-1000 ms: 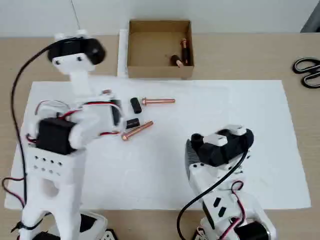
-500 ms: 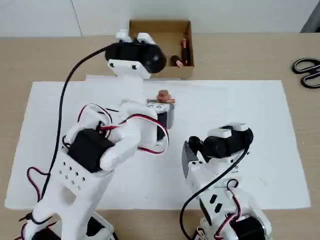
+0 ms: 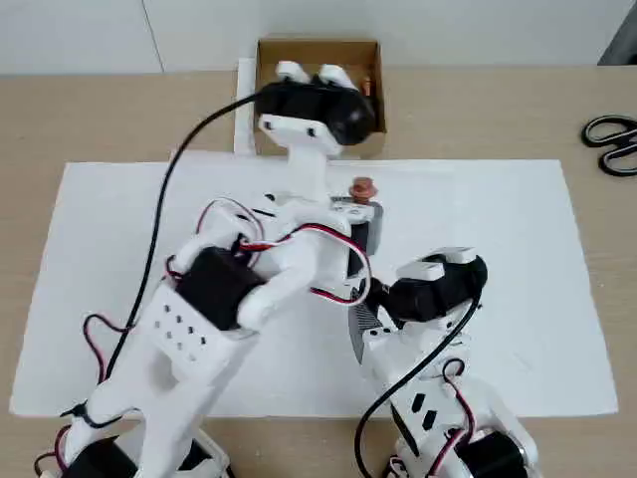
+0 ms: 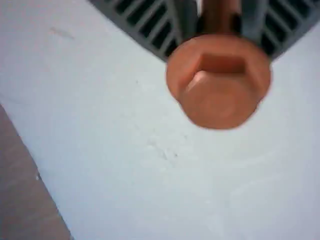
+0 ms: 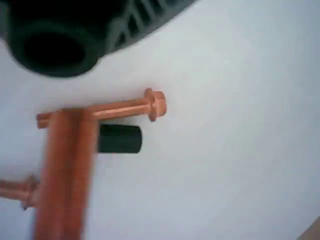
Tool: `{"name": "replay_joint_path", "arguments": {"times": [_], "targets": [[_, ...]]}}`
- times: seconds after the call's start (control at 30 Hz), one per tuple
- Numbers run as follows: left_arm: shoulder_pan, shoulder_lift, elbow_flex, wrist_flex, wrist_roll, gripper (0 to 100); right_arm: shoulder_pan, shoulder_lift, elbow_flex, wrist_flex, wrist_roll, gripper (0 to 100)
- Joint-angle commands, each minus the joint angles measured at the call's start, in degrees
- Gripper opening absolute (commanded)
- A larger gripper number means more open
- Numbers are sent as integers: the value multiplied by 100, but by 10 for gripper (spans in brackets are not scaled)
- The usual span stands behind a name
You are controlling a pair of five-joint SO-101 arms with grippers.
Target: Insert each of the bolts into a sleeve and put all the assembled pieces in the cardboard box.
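Bolt (image 3: 362, 187) upright near cardboard box (image 3: 261, 55) | left claw (image 3: 358, 207) pinched its shank | right claw (image 3: 360, 317) pinched black sleeve (image 5: 50, 45), farther from box

The high view looks steeply down from above the near edge, wide enough to take in the whole worktop (image 3: 60, 110), the white sheet (image 3: 498, 229) and the box (image 3: 309, 45) at the far edge. The left wrist view sits very close, facing down at the sheet past the head of a held bolt (image 4: 218, 80), which the high view shares. The right wrist view faces down from close above the sheet. All three share the sheet.
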Motion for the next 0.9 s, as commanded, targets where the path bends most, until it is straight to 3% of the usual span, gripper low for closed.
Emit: {"name": "replay_joint_path", "arguments": {"times": [0.0, 0.87], "targets": [[141, 97, -31, -202, 26, 6, -31, -48, -53, -224, -35, 3], [149, 114, -57, 316, 167, 6, -31, -48, -44, -303, -35, 3]]}}
